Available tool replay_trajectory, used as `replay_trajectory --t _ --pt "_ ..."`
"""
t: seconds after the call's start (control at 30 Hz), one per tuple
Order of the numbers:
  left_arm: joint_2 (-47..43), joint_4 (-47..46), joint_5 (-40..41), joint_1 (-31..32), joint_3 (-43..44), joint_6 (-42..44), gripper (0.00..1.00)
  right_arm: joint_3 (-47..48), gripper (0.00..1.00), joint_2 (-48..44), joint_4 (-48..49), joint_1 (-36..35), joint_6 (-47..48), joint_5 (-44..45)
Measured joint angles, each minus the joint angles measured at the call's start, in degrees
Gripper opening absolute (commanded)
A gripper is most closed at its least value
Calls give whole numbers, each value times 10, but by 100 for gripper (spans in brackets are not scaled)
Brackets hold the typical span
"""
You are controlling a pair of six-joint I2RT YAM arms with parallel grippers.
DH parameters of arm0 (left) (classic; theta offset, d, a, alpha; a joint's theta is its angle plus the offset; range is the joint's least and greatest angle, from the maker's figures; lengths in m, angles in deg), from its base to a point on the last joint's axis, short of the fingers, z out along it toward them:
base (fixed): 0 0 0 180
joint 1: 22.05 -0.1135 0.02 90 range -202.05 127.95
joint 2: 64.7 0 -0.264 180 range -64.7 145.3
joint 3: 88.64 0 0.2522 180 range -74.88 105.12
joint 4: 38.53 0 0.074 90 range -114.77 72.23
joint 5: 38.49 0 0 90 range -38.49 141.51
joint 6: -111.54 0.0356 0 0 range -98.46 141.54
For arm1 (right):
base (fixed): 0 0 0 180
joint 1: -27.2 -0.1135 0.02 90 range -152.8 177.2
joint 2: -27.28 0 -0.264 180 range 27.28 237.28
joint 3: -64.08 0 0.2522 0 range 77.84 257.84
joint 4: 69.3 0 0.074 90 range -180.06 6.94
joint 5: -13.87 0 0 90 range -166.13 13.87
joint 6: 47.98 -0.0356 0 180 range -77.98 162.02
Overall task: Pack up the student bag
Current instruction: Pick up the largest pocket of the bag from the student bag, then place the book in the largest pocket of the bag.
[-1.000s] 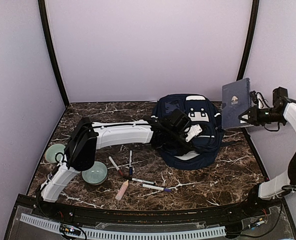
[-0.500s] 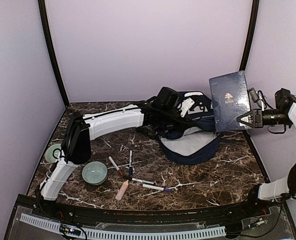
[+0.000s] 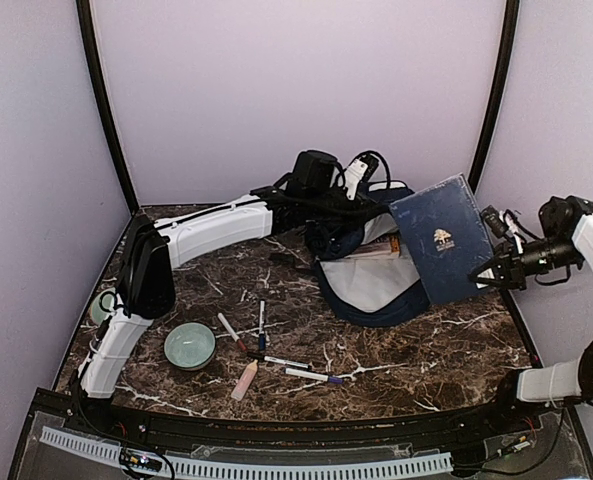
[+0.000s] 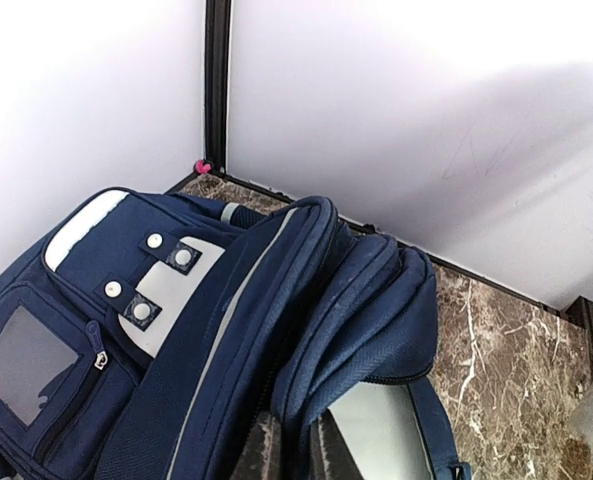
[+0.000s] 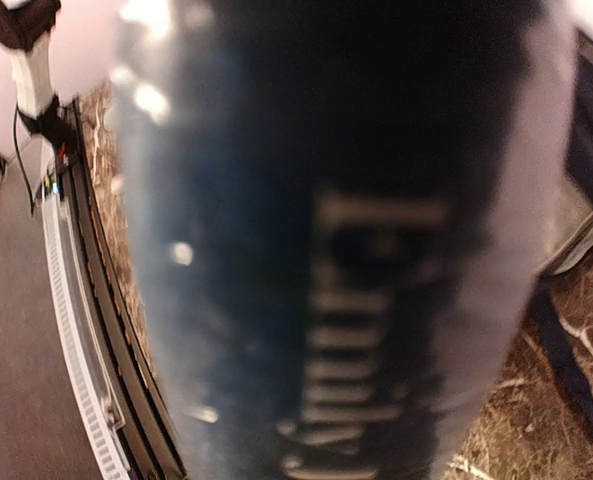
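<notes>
Student bag (image 3: 374,290) is found at the far right part of the tabletop (image 3: 436,350), close to the back wall. It is dark blue, and its mouth is pulled open so that the pale inside is shown. Its top edge is lifted up by the left fingers (image 3: 358,180), which are closed on the cloth. From the left wrist view, the bag (image 4: 226,330) is seen from above, with its grey patches, round studs and a zip pocket.

A flat dark blue book (image 3: 441,250) is held by the right fingers (image 3: 488,270), which are closed on its right edge. The book is tilted in the air, just right of the open bag and partly in front of it. In the right wrist view the book (image 5: 326,250) is blurred and nearly the whole picture is filled by it.

A green bowl (image 3: 189,345) is set at the near left. Some pens (image 3: 261,350) are scattered just right of it.
</notes>
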Motion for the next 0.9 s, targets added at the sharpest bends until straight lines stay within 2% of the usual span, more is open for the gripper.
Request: replay_trajectory --t 0.27,0.5,0.67,0.9 --pt "0 -22 1 -2 0 -26 0 -79 0 -2 42 -88 9 96" --pt "0 -23 0 -2 0 -33 0 -121 0 25 136 -211 -74 159" --pt "-3 -20 -1 -2 0 -35 0 -123 0 95 175 -280 -131 158" --pt "-24 -17 1 -5 -2 -34 0 -95 0 189 203 -308 -199 125"
